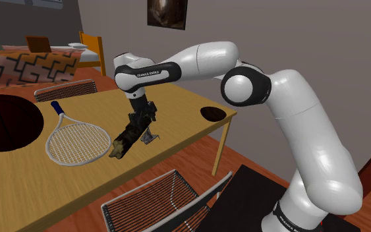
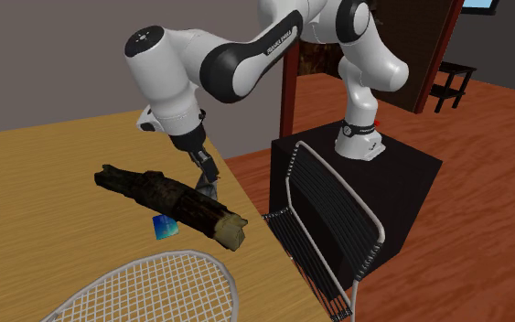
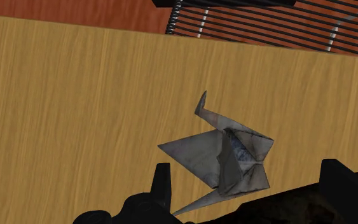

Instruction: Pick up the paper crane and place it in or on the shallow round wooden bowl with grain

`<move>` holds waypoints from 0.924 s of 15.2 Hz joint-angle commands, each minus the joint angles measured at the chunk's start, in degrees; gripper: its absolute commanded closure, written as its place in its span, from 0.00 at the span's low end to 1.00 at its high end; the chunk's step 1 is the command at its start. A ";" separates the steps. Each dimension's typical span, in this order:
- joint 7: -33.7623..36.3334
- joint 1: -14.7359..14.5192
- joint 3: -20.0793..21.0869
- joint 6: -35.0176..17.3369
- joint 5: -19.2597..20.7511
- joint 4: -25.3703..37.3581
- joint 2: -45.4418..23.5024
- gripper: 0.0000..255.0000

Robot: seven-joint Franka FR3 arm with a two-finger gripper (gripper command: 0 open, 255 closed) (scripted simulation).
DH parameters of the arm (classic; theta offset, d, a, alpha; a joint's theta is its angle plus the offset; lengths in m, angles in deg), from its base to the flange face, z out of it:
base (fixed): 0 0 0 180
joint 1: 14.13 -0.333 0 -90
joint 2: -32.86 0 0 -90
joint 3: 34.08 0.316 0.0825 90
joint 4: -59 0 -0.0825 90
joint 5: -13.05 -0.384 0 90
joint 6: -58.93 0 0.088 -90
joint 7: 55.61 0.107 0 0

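Observation:
The paper crane [image 3: 225, 156], folded from grey-white paper, lies on the wooden table [image 3: 75, 108]. It sits between the fingers of my open gripper [image 3: 250, 188], and neither finger touches it. In the shoulder view my gripper [image 1: 145, 124] hangs low over the crane [image 1: 151, 138], near the table's front edge. In the second exterior view the gripper [image 2: 207, 177] points down at the crane [image 2: 212, 189], which is partly hidden behind a log. A small, shallow, dark brown round bowl [image 1: 6, 125] rests at the table's right corner in the shoulder view.
A dark mossy log [image 1: 128, 136] lies right beside the crane, and a tennis racket [image 1: 77, 142] lies between it and a big dark red ball. A small blue object [image 2: 164, 227] sits by the log. The bowl is at the table corner. A wire chair [image 1: 164, 201] stands at the front edge.

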 commanded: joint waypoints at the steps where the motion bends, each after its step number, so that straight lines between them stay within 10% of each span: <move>1: 0.13 0.15 -0.05 -1.17 0.07 -1.04 -0.17 0.00; 14: 0.59 0.87 -0.11 -5.88 0.24 -6.65 0.69 0.00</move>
